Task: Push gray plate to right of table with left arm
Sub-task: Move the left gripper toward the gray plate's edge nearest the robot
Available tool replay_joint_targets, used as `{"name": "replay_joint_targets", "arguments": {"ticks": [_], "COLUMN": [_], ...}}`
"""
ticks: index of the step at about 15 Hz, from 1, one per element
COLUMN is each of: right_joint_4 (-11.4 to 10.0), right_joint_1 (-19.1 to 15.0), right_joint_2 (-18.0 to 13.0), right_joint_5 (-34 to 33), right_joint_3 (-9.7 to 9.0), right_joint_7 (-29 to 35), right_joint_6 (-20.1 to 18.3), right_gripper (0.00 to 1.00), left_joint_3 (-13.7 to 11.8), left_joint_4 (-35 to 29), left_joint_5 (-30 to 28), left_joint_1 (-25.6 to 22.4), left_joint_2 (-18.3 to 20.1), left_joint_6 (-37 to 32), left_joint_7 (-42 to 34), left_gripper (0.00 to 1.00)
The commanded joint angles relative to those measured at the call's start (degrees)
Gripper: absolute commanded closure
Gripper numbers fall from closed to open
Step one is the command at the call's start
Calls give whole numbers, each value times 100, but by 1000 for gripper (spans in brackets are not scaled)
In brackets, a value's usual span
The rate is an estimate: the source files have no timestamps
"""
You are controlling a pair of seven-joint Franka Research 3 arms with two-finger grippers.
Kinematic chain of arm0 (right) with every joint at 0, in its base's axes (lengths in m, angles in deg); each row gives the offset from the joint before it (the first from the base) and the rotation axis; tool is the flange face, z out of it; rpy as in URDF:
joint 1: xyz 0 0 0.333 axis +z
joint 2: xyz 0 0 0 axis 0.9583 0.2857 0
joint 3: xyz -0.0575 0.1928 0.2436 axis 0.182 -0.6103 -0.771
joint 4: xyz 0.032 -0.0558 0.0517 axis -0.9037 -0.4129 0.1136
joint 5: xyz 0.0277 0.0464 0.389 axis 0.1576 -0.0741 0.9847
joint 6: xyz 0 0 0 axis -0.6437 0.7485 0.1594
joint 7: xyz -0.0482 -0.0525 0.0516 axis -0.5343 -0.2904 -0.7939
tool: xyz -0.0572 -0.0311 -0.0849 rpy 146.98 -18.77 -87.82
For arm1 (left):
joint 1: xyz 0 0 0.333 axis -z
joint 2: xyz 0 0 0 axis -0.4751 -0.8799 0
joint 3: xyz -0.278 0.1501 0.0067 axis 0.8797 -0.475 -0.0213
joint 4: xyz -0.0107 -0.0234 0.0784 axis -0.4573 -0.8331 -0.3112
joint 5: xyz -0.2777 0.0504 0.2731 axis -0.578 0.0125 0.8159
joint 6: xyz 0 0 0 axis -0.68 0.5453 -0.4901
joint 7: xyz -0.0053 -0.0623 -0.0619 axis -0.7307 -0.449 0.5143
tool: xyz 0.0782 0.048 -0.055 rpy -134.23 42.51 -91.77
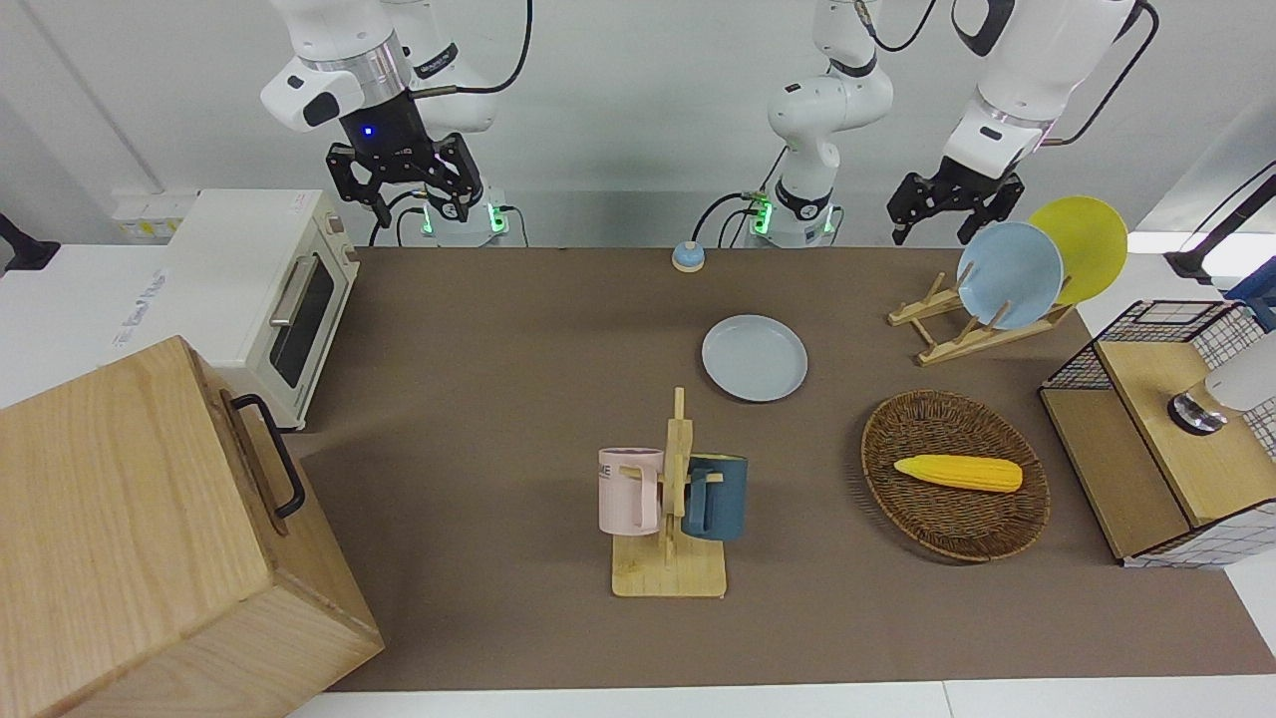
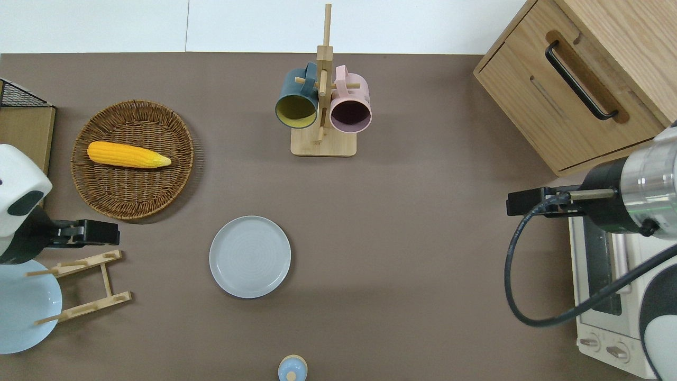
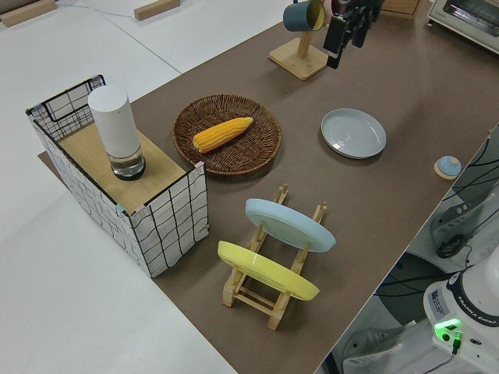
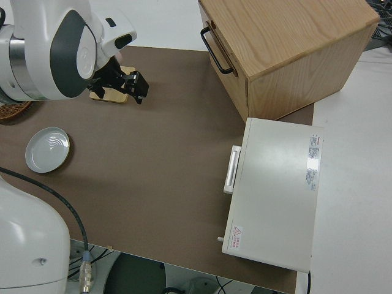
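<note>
Your gray plate [image 2: 249,256] lies flat on the table [image 2: 423,238], at about seven o'clock from the mug rack [image 2: 322,106] in the overhead view and at four o'clock from the wicker basket [image 2: 132,159]. Your left gripper [image 1: 952,204] hangs with fingers spread, touching nothing. The right arm is parked.

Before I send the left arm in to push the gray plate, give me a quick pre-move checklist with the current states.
1. Gray plate flat on the table, nothing on it: ok.
2. Left pincer touching the plate: not ok; it is up over the plate rack.
3. Mat from the plate toward the right arm's end free of objects: ok.
4. Mug rack and bell outside that lane: ok.
5. Right pincer raised, parked: ok.
6. Left pincer's fingers set for pushing: not ok; they are spread open.
</note>
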Motion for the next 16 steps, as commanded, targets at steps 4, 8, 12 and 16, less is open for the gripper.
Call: {"name": "replay_joint_targets", "arguments": {"ticks": [4,8,12,16], "right_joint_4": [81,81,81,81], "right_joint_1": [-37,-37,-37,-37], "right_joint_2": [36,36,36,36], "right_joint_5": [92,92,92,92], "right_joint_3": [-23,-23,-23,-23], "right_joint_7": [12,12,12,12], "right_joint_6": [-31,-31,-31,-31], "right_gripper": [5,5,5,5], "left_joint_3": [33,41,42,50], "left_joint_4": [-992,-1300,-1661,-1872], "left_joint_5": [-59,-112,-182,-191], "left_joint_1": [50,58,138,146], "left_joint_2": [19,-7,54,28], "left_joint_6": [940,1196,1407,1557], "left_joint_7": [11,11,-15,-15], "left_gripper": [7,7,7,7]}}
